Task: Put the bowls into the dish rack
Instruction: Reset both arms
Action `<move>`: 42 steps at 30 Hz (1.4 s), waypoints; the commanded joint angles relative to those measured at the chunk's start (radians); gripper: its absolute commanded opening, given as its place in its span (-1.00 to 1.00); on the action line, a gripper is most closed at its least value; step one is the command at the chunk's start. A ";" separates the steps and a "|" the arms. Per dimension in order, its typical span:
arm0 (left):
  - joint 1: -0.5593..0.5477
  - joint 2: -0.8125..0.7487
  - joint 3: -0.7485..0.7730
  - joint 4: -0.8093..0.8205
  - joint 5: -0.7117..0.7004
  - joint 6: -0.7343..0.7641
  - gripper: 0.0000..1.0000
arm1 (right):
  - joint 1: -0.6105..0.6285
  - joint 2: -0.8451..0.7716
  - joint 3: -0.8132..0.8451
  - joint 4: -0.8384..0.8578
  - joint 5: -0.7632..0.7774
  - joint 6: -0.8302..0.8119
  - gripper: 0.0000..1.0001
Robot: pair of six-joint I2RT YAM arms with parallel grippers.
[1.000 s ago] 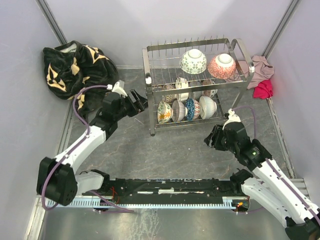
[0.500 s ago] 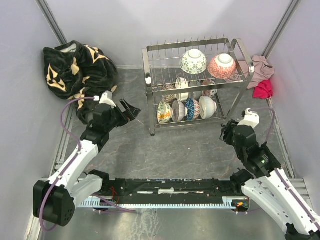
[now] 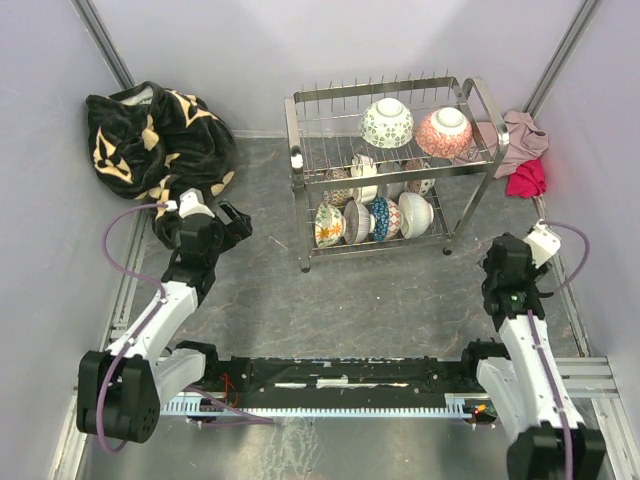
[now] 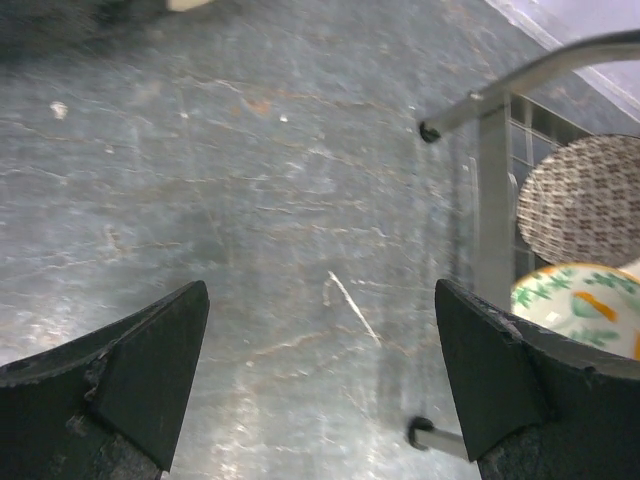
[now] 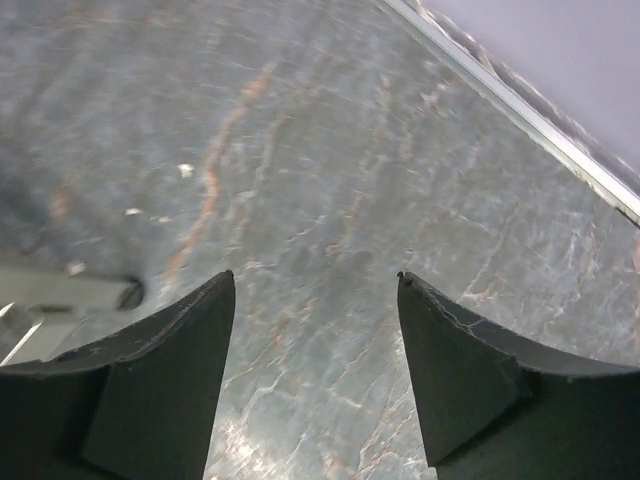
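The chrome two-tier dish rack (image 3: pixel 300 215) stands at the back middle of the table. A green patterned bowl (image 3: pixel 387 123) and a pink bowl (image 3: pixel 443 132) sit on its top tier, and several bowls (image 3: pixel 372 218) stand on edge on its lower tier. My left gripper (image 3: pixel 236 226) is open and empty, left of the rack over bare table; its wrist view shows the rack's leg (image 4: pixel 492 215) and two bowls (image 4: pixel 585 200). My right gripper (image 3: pixel 497 262) is open and empty, right of the rack's front corner, over bare table (image 5: pixel 320 200).
A black and tan blanket (image 3: pixel 150 140) lies heaped at the back left. Pink and red cloths (image 3: pixel 522 160) lie at the back right beside the rack. Grey walls close in on both sides, and a metal rail (image 3: pixel 350 395) runs along the near edge.
Both arms have pulled back from the rack: the left gripper moved left and nearer, the right gripper moved right toward the wall. Both stayed empty.
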 commanded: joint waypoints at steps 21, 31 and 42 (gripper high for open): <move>0.171 0.247 -0.136 0.599 0.080 0.305 0.99 | -0.162 0.613 -0.118 0.975 -0.262 -0.202 0.98; 0.177 0.249 -0.209 0.714 0.067 0.419 0.99 | 0.081 0.807 -0.108 1.238 -0.258 -0.457 0.98; 0.222 0.362 -0.234 0.819 0.117 0.387 0.99 | 0.091 0.838 -0.172 1.388 -0.204 -0.452 0.98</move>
